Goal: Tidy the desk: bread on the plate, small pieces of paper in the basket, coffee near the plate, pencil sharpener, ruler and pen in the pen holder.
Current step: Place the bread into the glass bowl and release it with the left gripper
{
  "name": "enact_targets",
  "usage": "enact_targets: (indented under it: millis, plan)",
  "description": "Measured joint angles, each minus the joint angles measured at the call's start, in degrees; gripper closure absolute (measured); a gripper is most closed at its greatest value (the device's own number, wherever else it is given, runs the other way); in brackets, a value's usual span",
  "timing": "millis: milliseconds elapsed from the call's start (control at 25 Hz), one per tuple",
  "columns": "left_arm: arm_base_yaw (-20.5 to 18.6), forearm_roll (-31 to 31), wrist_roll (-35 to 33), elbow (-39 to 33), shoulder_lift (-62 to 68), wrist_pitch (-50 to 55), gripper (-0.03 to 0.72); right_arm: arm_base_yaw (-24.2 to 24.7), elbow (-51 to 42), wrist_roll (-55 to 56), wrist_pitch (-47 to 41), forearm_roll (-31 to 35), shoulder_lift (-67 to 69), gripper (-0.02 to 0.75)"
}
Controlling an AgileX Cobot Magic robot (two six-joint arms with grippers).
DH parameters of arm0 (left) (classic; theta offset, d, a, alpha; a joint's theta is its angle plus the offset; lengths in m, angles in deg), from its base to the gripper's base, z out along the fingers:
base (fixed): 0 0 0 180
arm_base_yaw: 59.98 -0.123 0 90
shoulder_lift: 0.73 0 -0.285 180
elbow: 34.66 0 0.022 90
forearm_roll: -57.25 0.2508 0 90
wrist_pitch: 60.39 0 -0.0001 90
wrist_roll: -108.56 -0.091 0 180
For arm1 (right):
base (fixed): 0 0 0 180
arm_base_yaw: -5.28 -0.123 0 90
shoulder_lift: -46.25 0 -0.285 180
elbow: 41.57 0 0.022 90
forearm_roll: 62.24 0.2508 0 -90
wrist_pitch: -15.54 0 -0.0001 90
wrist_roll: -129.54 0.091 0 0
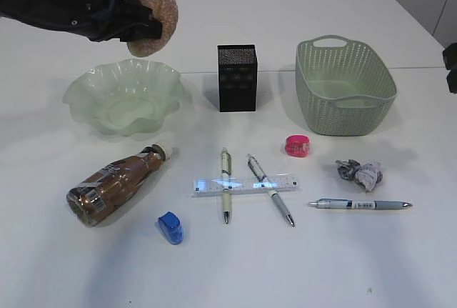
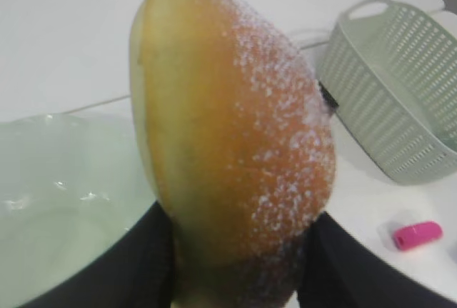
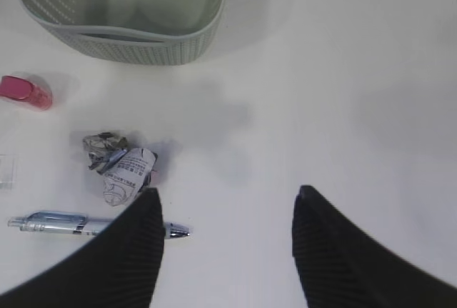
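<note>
My left gripper (image 1: 143, 23) is shut on the sugared bread (image 1: 158, 13), holding it in the air above the far rim of the pale green plate (image 1: 125, 101). In the left wrist view the bread (image 2: 235, 129) stands on end between the black fingers (image 2: 136, 265). The coffee (image 1: 114, 183) lies on its side in front of the plate. The clear ruler (image 1: 244, 185) lies across two pens (image 1: 226, 183); a third pen (image 1: 360, 204) lies by crumpled paper (image 1: 360, 173). My right gripper (image 3: 225, 208) hovers open over bare desk beside the paper (image 3: 118, 165).
The black pen holder (image 1: 237, 77) stands mid-table, with the green basket (image 1: 346, 86) to its right. A pink pencil sharpener (image 1: 296, 145) sits in front of the basket and a blue one (image 1: 171, 227) near the front. The desk's right edge is close to my right arm (image 1: 450, 68).
</note>
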Motion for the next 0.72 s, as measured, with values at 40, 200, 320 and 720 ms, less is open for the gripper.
enact_targets:
  millis: [40, 200, 320, 720]
  plan:
    - [0.0, 0.0, 0.0, 0.0, 0.0, -1.06, 0.367, 0.0, 0.0, 0.0, 0.0, 0.0, 0.0, 0.279]
    - [0.0, 0.39, 0.0, 0.0, 0.77, -3.21, 0.367, 0.0, 0.0, 0.0, 0.0, 0.0, 0.0, 0.279]
    - [-0.15, 0.39, 0.0, 0.0, 3.53, -4.09, 0.367, 0.0, 0.0, 0.0, 0.0, 0.0, 0.0, 0.279]
    - [-4.17, -1.83, 0.0, 0.0, 10.37, -5.21, 0.367, 0.0, 0.0, 0.0, 0.0, -0.3, 0.0, 0.279]
